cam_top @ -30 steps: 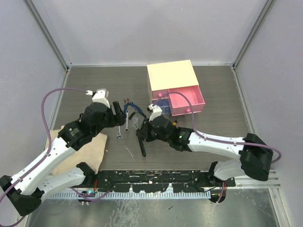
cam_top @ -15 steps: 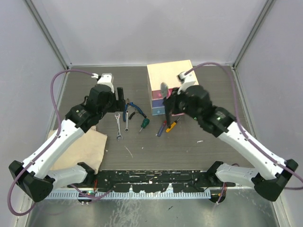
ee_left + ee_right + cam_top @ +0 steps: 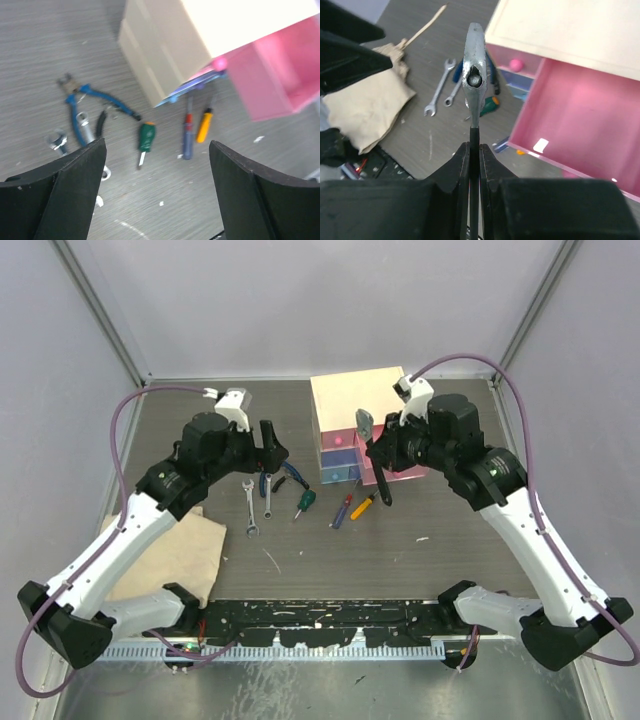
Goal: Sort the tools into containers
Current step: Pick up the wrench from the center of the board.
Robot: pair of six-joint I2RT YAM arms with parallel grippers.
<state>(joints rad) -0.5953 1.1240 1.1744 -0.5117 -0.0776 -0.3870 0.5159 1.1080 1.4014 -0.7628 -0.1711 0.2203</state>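
Observation:
My right gripper [image 3: 475,150] is shut on the black handle of a silver-headed wrench [image 3: 474,65] and holds it in the air beside the open pink drawer [image 3: 580,115]; from above it [image 3: 381,455] hangs at the front of the cream chest [image 3: 355,400]. My left gripper [image 3: 157,145] is open and empty, above the blue-handled pliers [image 3: 82,102]; it also shows from above [image 3: 268,440]. On the table lie two silver wrenches [image 3: 250,510], the pliers [image 3: 275,472], a green screwdriver [image 3: 303,503], a red-and-blue one [image 3: 341,511] and an orange one [image 3: 364,504].
A beige cloth [image 3: 170,560] lies at the left front, under my left arm. A thin pale stick [image 3: 427,25] lies beyond the cloth. A smaller pink drawer front with a round knob [image 3: 516,65] is shut, left of the open one. Grey walls close in the table.
My right gripper has risen from the table at the front and moved back to the chest, carrying the black-handled wrench. My left gripper has moved back and right, over the pliers.

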